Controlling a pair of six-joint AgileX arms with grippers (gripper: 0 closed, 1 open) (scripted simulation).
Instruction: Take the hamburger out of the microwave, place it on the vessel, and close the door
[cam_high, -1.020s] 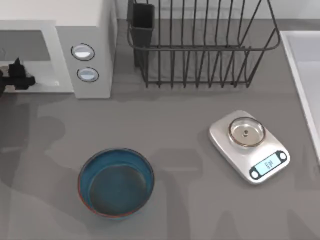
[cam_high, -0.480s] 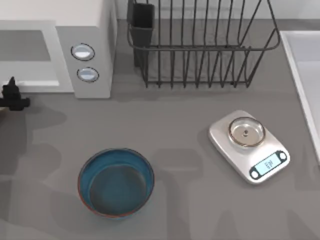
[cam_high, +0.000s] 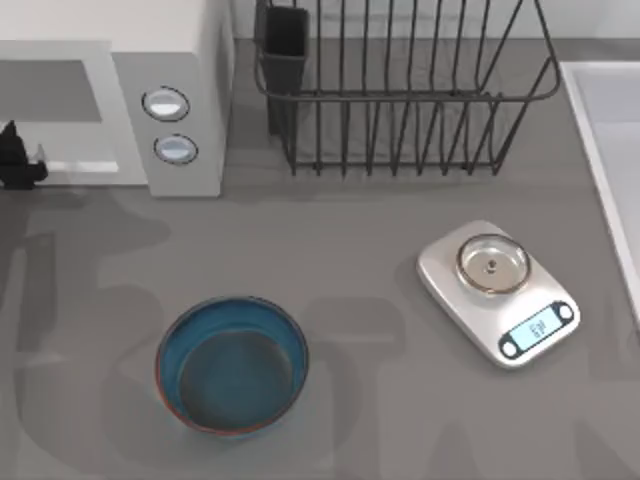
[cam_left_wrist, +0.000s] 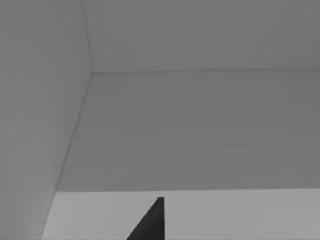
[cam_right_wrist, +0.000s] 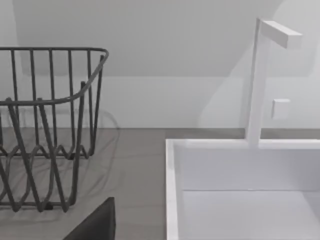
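Left gripper (cam_high: 18, 160) at 9 o'clock edge of top view, at microwave (cam_high: 150, 90) cavity mouth; finger state cannot be told. Left wrist view: grey cavity interior, dark fingertip (cam_left_wrist: 150, 222). Vessel (cam_high: 232, 365) on tabletop (cam_high: 380, 250) at 7 o'clock, empty. Scale (cam_high: 497, 292) at 4 o'clock; wire rack (cam_high: 400, 90) at 12 o'clock.

The left hand (cam_high: 14, 160) is matte black and angular, with a jagged outline. A dark tapering fingertip (cam_left_wrist: 150, 224) shows close up; another dark grey wedge-shaped fingertip (cam_right_wrist: 95, 225) belongs to the right arm.
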